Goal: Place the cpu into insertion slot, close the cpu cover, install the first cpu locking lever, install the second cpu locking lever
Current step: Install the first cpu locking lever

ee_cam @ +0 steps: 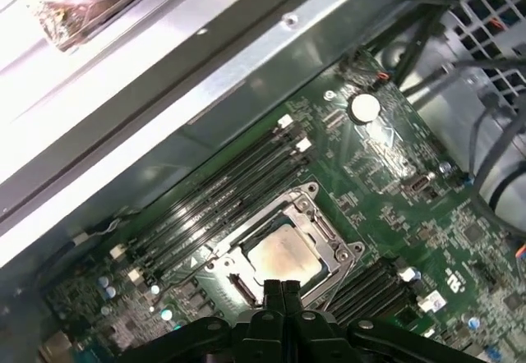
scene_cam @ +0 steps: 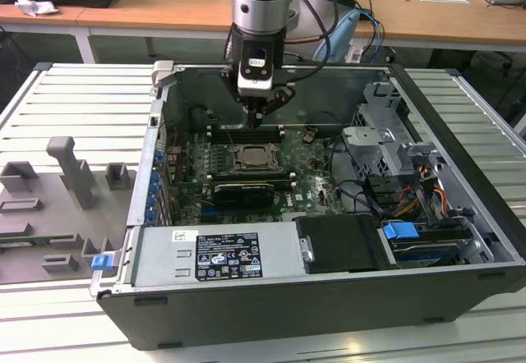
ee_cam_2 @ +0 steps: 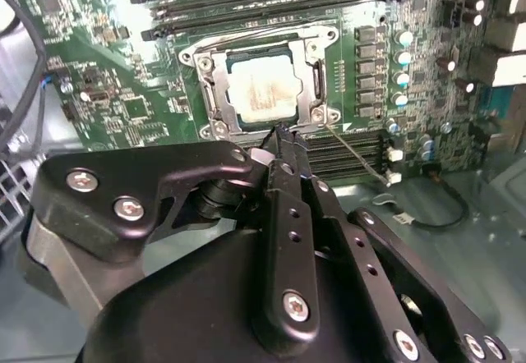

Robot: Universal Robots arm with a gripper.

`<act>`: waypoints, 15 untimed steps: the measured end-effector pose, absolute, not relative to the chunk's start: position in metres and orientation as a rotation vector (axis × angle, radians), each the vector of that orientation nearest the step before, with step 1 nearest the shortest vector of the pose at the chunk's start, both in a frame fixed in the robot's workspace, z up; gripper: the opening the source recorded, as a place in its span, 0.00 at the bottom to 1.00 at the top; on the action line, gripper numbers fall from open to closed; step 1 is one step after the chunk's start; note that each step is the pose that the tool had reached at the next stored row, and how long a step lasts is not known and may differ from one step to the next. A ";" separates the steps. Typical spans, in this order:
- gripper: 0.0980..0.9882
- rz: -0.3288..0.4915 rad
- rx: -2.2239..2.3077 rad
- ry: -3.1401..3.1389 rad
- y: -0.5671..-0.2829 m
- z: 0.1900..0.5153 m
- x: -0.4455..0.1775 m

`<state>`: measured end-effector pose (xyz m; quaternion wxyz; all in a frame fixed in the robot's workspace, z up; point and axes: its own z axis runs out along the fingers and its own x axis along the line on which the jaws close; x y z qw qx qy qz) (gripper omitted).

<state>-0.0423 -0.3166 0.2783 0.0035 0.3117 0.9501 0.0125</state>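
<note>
Bright, even room light fills my exterior view, though the case (scene_cam: 329, 314) interior below the claw (scene_cam: 256, 119) sits in shade. In the second wrist view, glare whitens the cpu (ee_cam_2: 261, 92) just ahead of the claw. In the first wrist view, the wall (ee_cam: 164, 75) beyond it burns pale.

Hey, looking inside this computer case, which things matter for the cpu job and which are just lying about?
Job: silvery-beige square cpu; thin silvery metal cpu cover frame, lying over it; thin wire locking lever; black hand, beside that frame.
Lying about: long black memory slots; long black expansion card; grey labelled power supply box.
</note>
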 end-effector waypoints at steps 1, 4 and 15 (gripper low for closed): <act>0.01 0.039 0.950 2.987 -0.317 0.278 -0.042; 0.01 0.039 0.860 3.015 -0.317 0.278 -0.042; 0.01 0.040 0.696 3.059 -0.317 0.278 -0.042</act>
